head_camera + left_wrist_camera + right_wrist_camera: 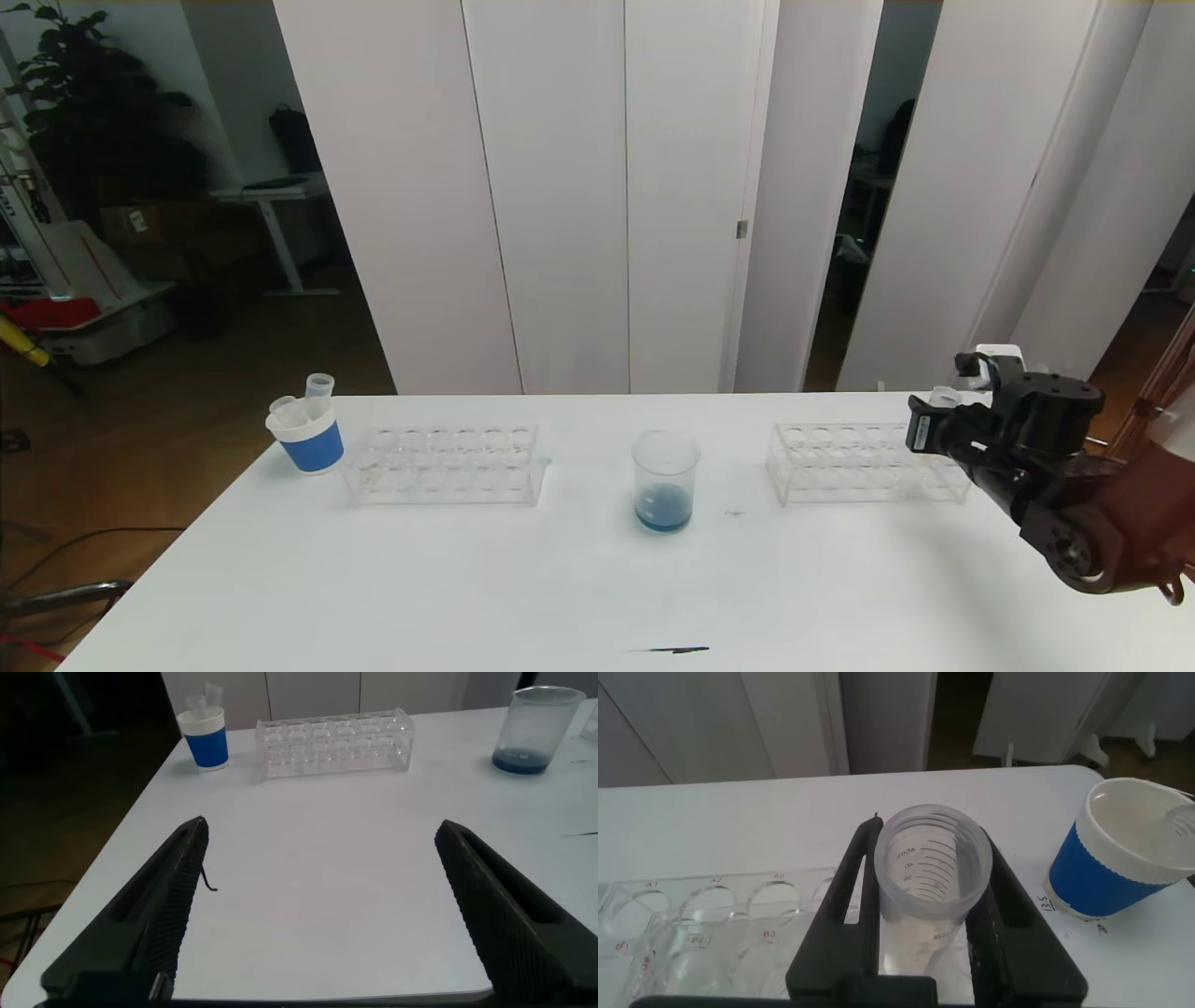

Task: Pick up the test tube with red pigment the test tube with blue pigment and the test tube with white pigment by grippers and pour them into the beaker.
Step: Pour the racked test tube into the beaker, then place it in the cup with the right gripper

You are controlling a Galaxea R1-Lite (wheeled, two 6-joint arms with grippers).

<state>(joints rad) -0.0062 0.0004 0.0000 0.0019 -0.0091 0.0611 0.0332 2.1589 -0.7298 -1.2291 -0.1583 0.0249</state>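
Note:
My right gripper [929,873] is shut on the test tube with white pigment [932,873], a clear graduated tube with a pale whitish trace low inside, its open mouth toward the camera. In the head view this gripper [941,422] holds the tube [945,397] at the right end of the right rack [864,462]. The beaker [665,481] stands at the table's middle with blue liquid in its bottom; it also shows in the left wrist view [534,730]. My left gripper [322,831] is open and empty above the table's front left. No tube with blue or red liquid is in view.
A clear empty rack [443,464] stands left of the beaker. A blue-banded paper cup [306,437] holding clear tubes stands at the far left. Another blue-banded cup [1120,854] stands beside my right gripper. A dark mark [677,650] lies near the front edge.

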